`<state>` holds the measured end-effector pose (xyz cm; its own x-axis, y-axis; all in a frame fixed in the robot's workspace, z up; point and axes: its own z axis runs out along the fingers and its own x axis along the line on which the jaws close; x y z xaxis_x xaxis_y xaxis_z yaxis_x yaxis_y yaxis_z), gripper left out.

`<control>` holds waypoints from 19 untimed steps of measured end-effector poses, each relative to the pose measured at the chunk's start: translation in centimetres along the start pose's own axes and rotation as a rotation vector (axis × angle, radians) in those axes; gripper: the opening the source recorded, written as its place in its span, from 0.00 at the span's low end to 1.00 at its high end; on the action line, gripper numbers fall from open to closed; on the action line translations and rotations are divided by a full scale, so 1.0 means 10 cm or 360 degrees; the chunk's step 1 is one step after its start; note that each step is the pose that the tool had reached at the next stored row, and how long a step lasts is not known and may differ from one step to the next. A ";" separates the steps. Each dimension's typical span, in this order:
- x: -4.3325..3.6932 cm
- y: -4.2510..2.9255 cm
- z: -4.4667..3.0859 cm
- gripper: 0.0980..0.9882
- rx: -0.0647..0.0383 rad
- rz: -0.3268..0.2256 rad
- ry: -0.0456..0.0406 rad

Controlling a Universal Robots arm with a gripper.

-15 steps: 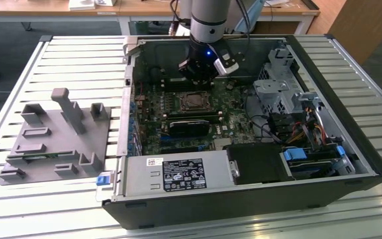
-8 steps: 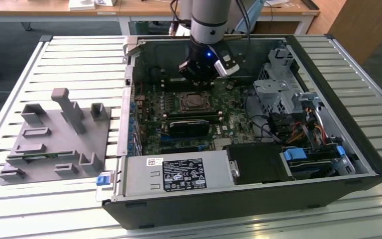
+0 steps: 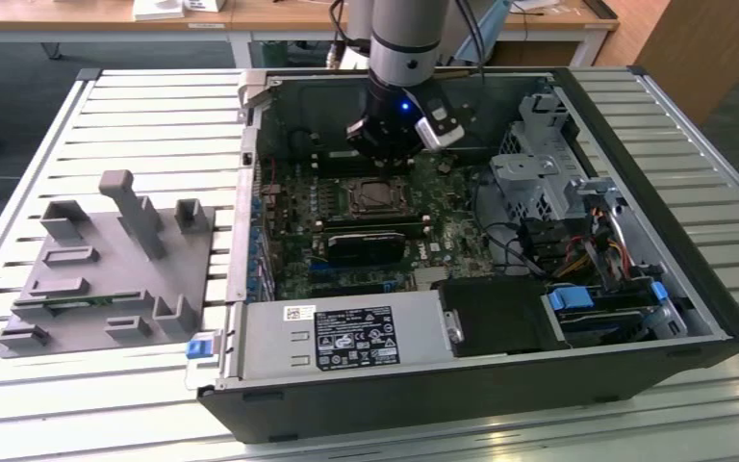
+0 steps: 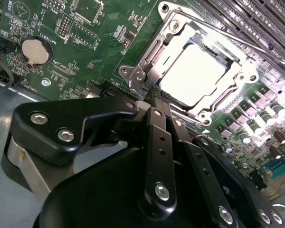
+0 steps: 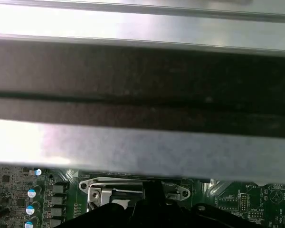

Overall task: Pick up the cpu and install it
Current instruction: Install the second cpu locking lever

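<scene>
The cpu (image 4: 194, 71), a square chip with a bright silver top, lies flat inside the metal frame of the motherboard socket (image 4: 141, 71); in the exterior view the cpu (image 3: 372, 196) sits mid-board inside the open computer case. My gripper (image 4: 159, 97) hovers just beside the socket's edge, its two black fingers pressed together with nothing between them. In the exterior view my gripper (image 3: 391, 160) hangs from the arm just behind the socket. The first wrist view catches the socket frame (image 5: 99, 186) under the case wall.
The open case (image 3: 677, 289) rests on a slatted metal table (image 3: 139, 125). A power supply (image 3: 344, 339) fills the case's front; a drive cage (image 3: 543, 178) and cables stand at the exterior view's right. A grey fixture (image 3: 100, 279) lies at its left. A coin battery (image 4: 32, 51) sits on the board.
</scene>
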<state>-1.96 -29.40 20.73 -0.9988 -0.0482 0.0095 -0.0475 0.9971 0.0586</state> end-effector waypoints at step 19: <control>0.003 -0.083 -0.022 0.01 0.0000 0.0000 0.0000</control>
<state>-1.95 -30.24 20.89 -0.9988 -0.0481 0.0095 -0.0475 0.9972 0.0585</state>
